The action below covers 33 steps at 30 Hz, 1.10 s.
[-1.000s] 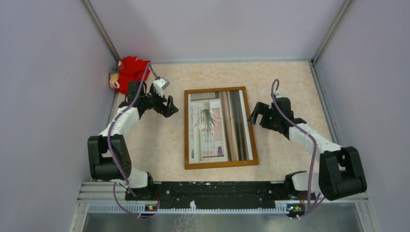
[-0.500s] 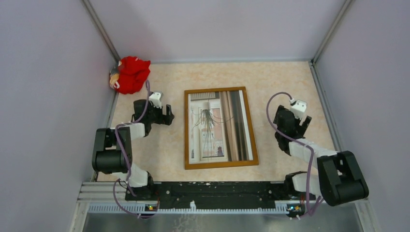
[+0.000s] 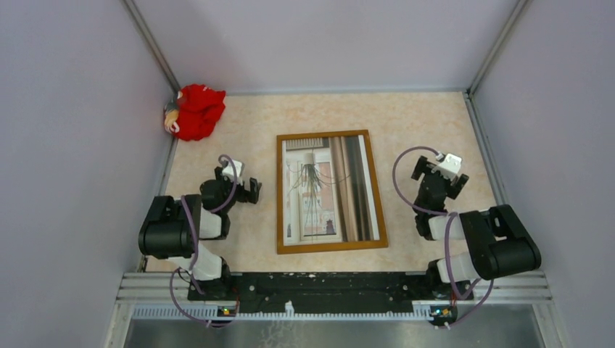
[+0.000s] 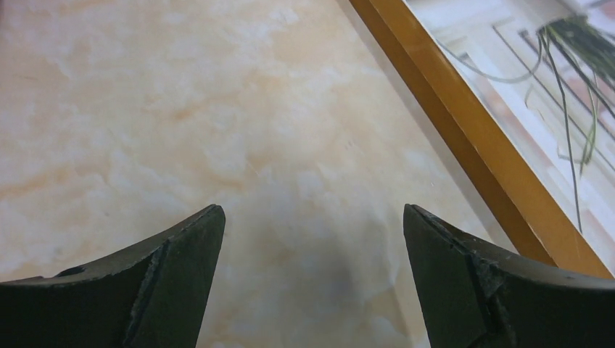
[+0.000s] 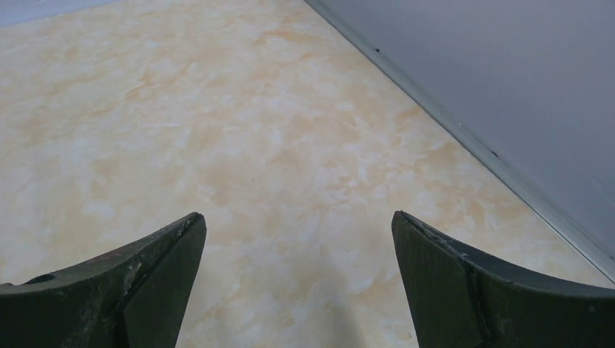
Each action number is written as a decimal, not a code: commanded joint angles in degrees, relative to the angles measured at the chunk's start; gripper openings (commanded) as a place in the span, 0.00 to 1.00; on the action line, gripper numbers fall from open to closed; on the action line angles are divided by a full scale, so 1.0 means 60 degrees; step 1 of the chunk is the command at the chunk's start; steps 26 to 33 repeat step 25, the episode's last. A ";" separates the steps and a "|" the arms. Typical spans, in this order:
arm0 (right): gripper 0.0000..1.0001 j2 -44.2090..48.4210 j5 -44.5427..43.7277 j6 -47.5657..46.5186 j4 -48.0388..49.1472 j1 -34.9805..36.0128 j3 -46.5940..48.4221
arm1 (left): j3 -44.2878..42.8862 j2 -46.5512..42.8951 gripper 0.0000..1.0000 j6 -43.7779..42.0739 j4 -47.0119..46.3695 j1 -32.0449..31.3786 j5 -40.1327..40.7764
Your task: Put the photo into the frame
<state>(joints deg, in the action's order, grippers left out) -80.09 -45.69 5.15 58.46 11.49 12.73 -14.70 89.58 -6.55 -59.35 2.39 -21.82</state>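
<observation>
While the photo (image 3: 328, 190) lies flat inside the frame (image 3: 279, 196), picture side up, we see both arms' jaws spread wide and empty: the left gripper (image 4: 312, 217) is just left of the frame, the right gripper (image 5: 297, 217) well apart on its right. A red plush toy (image 3: 194, 111) sits beyond the frame's far left corner.

The frame (image 3: 279, 196) is golden-brown; the photo (image 3: 330, 190) shows green stems and beige curtains. The table (image 3: 406, 123) is marbled peach-cream. At ten o'clock, a red bundle (image 3: 197, 110); walls (image 3: 326, 43) pale lilac.
</observation>
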 commanded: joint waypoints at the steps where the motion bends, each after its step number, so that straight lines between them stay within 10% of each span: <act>1: 0.99 -0.0176 0.1792 -0.0812 0.1987 -0.0084 -0.0406 | 0.0144 -0.0034 0.99 -0.0218 -0.2074 -0.0150 0.0013; 7: 0.99 -0.0555 0.4123 -0.0403 0.2432 -0.1171 -0.0527 | 0.0049 0.0165 0.99 -0.0180 -0.1901 -0.0136 0.0083; 33: 0.99 -0.0603 0.3778 -0.0374 0.2246 -0.1065 -0.0496 | -0.0101 -0.0100 0.99 -0.0157 -0.1183 -0.0137 0.0106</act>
